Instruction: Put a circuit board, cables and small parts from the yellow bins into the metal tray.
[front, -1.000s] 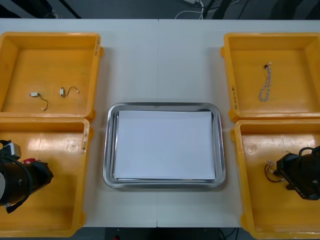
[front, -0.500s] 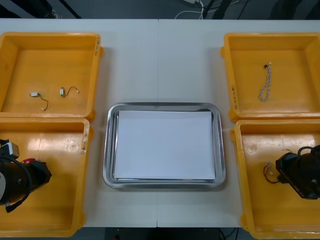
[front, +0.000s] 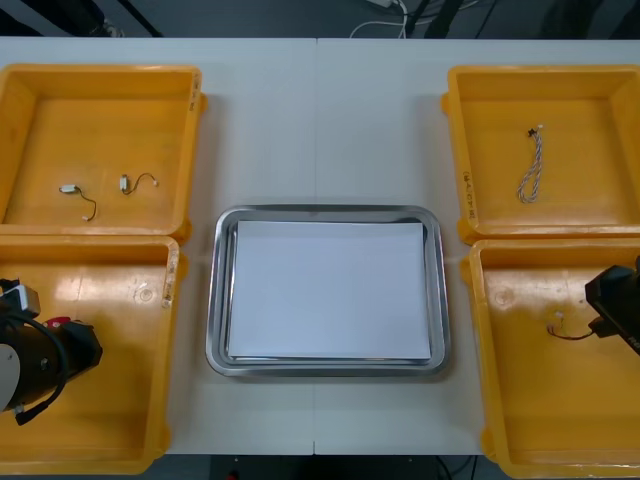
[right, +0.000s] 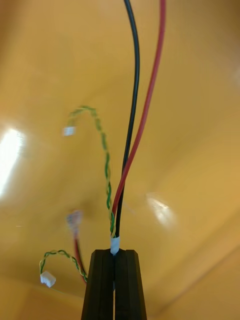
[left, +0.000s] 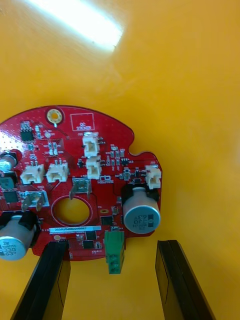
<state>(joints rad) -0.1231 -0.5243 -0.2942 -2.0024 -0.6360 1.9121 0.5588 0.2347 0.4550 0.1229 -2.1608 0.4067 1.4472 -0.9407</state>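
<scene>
Right wrist cam: right gripper (right: 114, 260) is clamped tight on the white sleeve of a red-and-black cable (right: 131, 150). The wires run straight out from the fingertips, and a green-yellow twisted lead (right: 106, 165) curls beside them. Front cam: it's over the near right bin (front: 520, 420), cable's white plug end pointing at the metal tray (front: 440, 300). Left wrist cam: left gripper (left: 112, 248) is wide open and holds nothing. It straddles the near edge of the red circuit board (left: 75, 175), which lies flat in the near left bin (front: 130, 400).
</scene>
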